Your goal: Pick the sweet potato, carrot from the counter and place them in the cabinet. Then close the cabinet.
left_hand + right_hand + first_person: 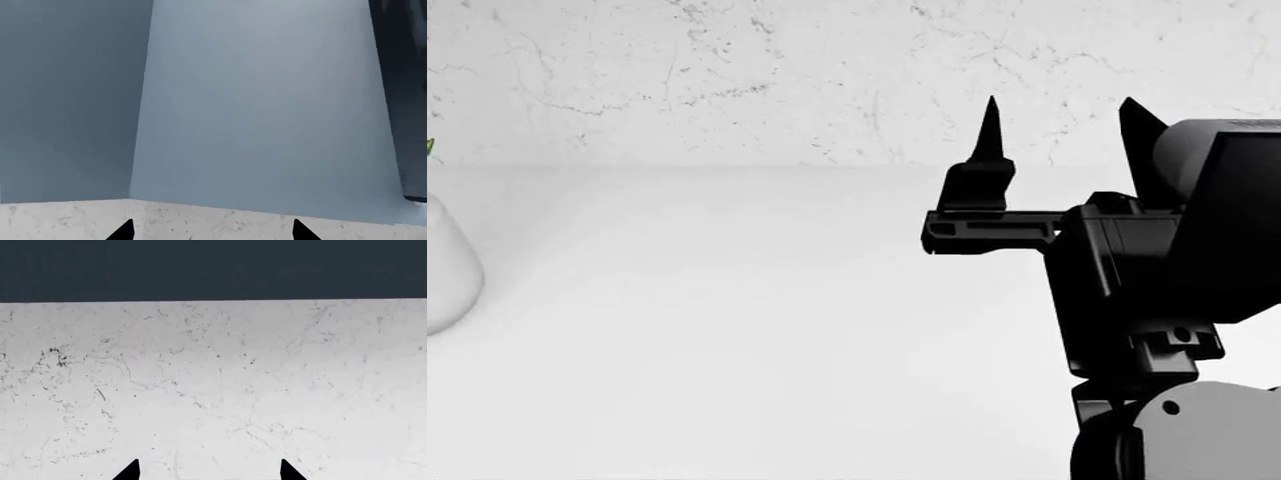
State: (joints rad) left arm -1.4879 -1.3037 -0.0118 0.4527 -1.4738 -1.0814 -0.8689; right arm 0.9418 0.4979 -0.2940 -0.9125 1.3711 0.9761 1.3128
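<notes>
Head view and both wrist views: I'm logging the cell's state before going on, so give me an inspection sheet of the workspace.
Surface: white counter, bare in the middle.
Job's things: sweet potato and carrot, not seen; cabinet, seen as blue-grey panels.
Clutter: white rounded object at the counter's left edge, cut off by the frame.
Grippers: right gripper raised, jaws apart, empty; left gripper jaws apart, empty, facing blue-grey panels.
Cables: nothing seen.
Surroundings: marbled white wall behind the counter.

head cam looks down over the white desk (pixel 734 330) toward the marble wall (pixel 761 70), right wrist cam stares close-up at that wall, left one at blue-grey panels
</notes>
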